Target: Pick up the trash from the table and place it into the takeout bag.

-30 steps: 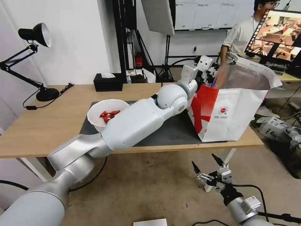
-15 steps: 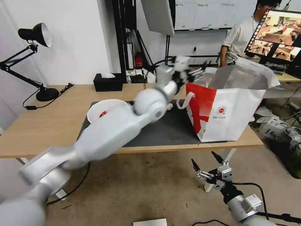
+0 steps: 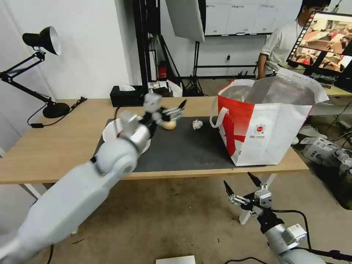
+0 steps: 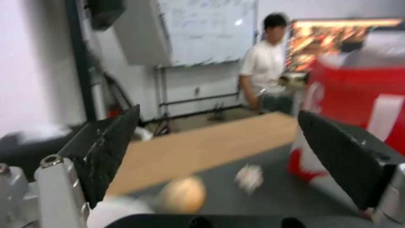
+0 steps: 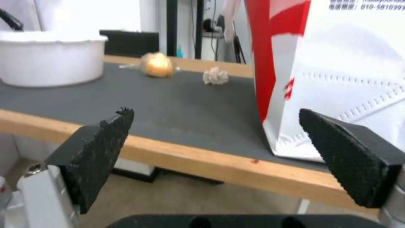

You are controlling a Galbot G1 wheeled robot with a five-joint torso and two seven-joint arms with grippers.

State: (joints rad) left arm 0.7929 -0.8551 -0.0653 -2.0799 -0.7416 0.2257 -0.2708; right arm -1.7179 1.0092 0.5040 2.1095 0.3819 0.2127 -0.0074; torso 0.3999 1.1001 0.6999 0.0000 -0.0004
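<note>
In the head view, the left gripper point(image 3: 172, 113) hangs over the dark mat point(image 3: 190, 146) on the table point(image 3: 55, 146), its fingers spread and holding nothing. The beige wrapped lump point(image 3: 169, 125) lies on the mat just beneath and beside it, and the crumpled tissue point(image 3: 197, 124) lies a little farther toward the bag point(image 3: 271, 124). The white bowl point(image 3: 110, 132) sits at the mat's left end, mostly hidden behind the left arm. The red-and-white bag stands open on the right end of the table. The right gripper point(image 3: 244, 192) hangs in front of the table's front edge, a little above table height, over the floor, spread and empty.

In the left wrist view, the left gripper point(image 4: 219, 158) shows its two dark pads wide apart. Between them lie the lump point(image 4: 181, 194) and the tissue point(image 4: 250, 177), both on the mat, with the bag point(image 4: 358, 91) beyond.

In the right wrist view, the right gripper point(image 5: 215, 148) is spread open a little above the level of the table edge point(image 5: 211, 158). The bowl point(image 5: 48, 58), the lump point(image 5: 157, 65) and the tissue point(image 5: 215, 76) rest on the mat well beyond it, the bag point(image 5: 337, 79) nearer.
</note>
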